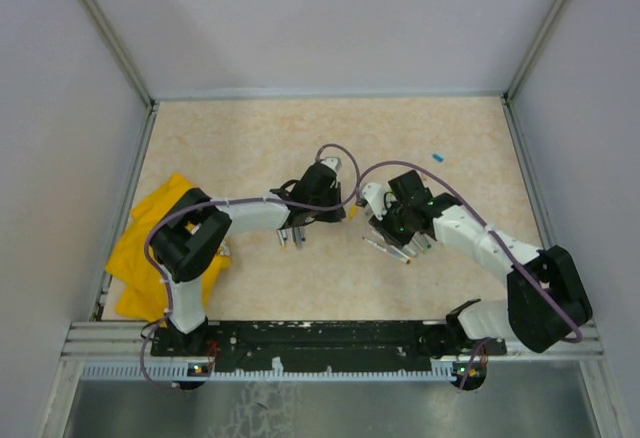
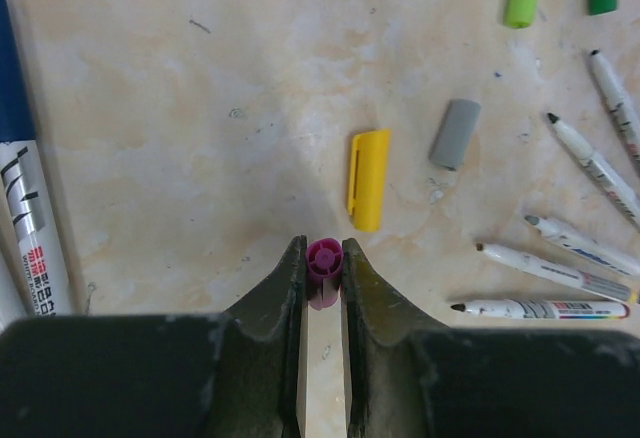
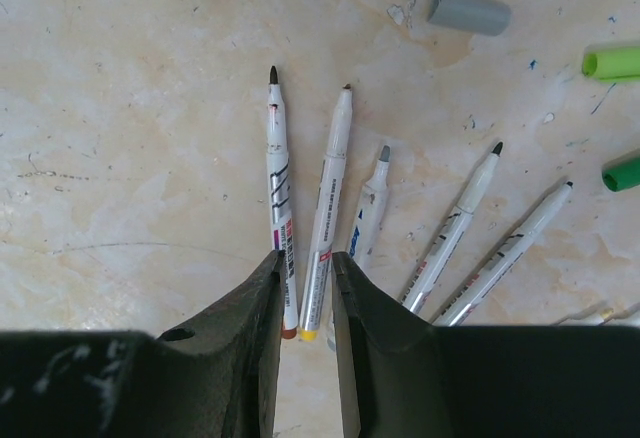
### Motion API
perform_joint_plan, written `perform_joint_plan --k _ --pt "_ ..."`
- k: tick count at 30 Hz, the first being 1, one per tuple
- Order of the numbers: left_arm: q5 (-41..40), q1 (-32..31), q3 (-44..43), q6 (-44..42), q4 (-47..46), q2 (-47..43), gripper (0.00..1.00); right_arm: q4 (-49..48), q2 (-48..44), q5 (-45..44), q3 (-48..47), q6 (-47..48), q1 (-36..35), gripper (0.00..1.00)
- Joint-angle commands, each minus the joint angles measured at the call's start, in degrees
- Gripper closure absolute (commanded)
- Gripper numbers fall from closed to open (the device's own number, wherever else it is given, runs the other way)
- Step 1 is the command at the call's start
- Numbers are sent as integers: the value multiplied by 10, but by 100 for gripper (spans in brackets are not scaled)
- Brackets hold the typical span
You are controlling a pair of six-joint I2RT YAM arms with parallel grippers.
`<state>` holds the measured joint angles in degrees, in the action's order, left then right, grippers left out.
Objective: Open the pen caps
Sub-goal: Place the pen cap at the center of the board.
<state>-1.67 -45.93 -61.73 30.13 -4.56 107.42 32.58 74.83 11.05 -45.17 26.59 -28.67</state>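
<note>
Left gripper [image 2: 322, 249] clamps purple cap [image 2: 324, 255] over worktop [image 1: 250, 138] centre, probably to drop it by yellow cap [image 2: 367, 178]; right gripper [image 3: 305, 258] straddles a pen [image 3: 328, 188], grip indeterminate.

A yellow cloth [image 1: 130, 258] was seen lying crumpled at the left side of a table [image 1: 250, 148], close to the left wall [image 1: 50, 158]. The table top was finished in a pale beige, marbled pattern, and in the wrist views it was marked with fine scratches, small dark specks and faint ink smudges. The table was enclosed by plain grey-white panels: a back wall, a left wall and a right wall [image 1: 600, 138]. Metal posts [image 1: 105, 28] were set along the corners. A black rail [image 1: 330, 335] was fixed across the near edge.
</note>
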Motion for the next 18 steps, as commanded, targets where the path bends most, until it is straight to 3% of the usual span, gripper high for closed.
perform_joint_plan --k 1,12,18 --pt "-20 -1 -41 -12 75 33 94 -9 -24 9 -27 4 8 75" --pt "-49 0 -51 6 101 37 65 -8 -27 16 -27 5 10 75" --pt "-48 0 -29 6 83 6 59 -7 -28 19 -27 6 10 74"
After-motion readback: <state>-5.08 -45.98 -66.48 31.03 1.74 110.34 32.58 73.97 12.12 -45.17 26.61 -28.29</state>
